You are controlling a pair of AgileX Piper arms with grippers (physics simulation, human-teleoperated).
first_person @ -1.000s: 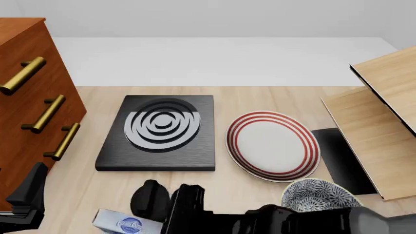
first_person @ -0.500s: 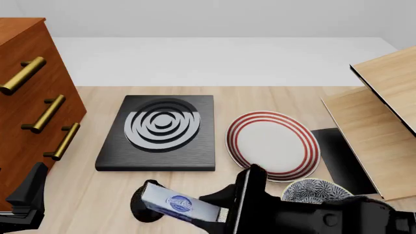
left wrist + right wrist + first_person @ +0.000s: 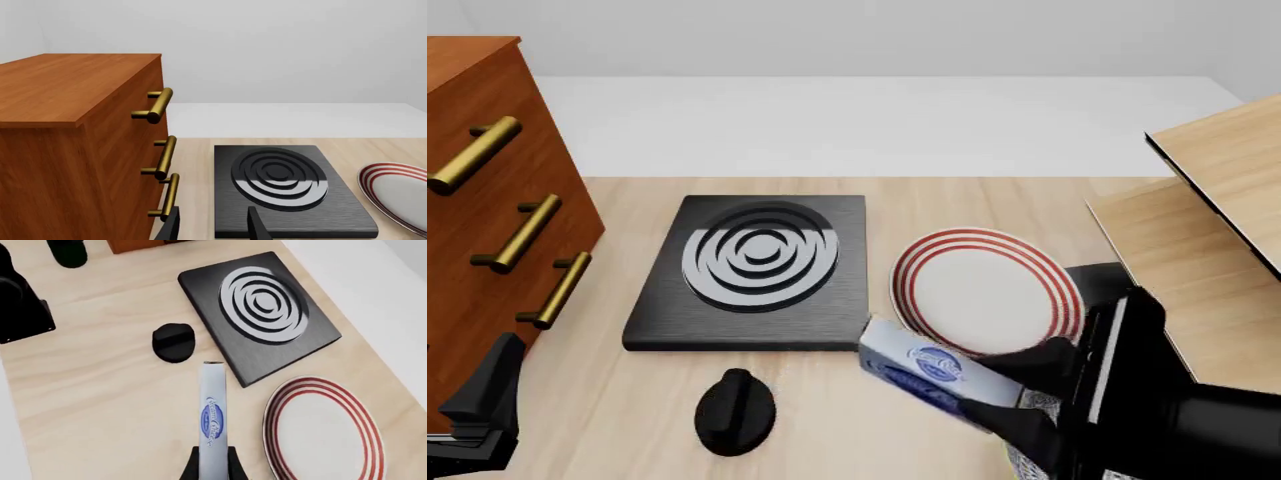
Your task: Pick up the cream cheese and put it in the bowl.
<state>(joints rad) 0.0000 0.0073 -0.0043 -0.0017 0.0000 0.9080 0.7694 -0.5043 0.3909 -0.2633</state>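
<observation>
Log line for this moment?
right gripper: holding silver-grey cream cheese box, airborne | left gripper: open, idle | blue-and-white floral bowl: hidden

A: The round blue-and-white floral bowl [image 3: 1030, 462] is almost wholly hidden behind the black right arm; only a sliver of patterned rim shows at the front view's lower edge.

B: And the small silver-grey cream cheese box with the blue oval logo [image 3: 924, 374]?

A: Its near end vanishes into the right gripper [image 3: 212, 460], cut off by the wrist picture's bottom edge.

B: The left gripper [image 3: 212, 224]?

A: Only two dark fingertips [image 3: 257, 225] poke in at the frame's bottom. The white red-ringed plate [image 3: 395, 192] is cropped there too.
</observation>
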